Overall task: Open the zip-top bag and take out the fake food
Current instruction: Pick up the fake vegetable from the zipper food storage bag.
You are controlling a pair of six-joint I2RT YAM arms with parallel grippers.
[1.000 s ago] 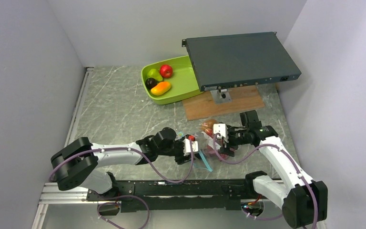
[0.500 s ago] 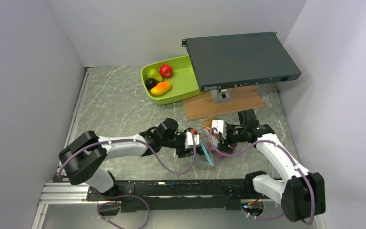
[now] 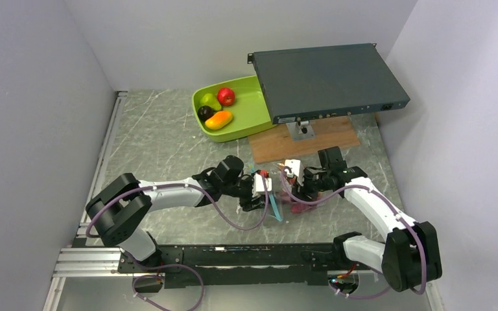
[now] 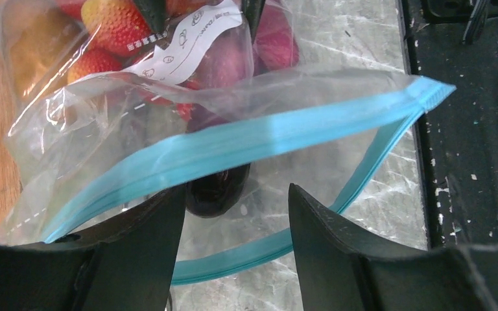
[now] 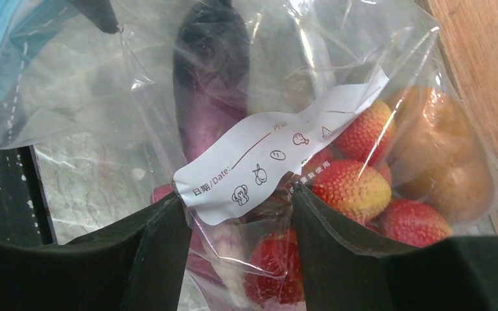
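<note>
Right claw (image 5: 237, 197) has been narrowed onto the body of the zip-top bag (image 4: 266, 126), left claw (image 4: 233, 191) kept half-wide at the parted mouth; fake food (image 5: 356, 184) judged reachable.

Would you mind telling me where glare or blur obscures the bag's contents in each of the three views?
Top external: evenly lit, but the zip-top bag is too small to read. Left wrist: the blue zip strip looks soft, and film sheen veils the fake food. Right wrist: sharp, label legible, only small glints over the eggplant.
</note>
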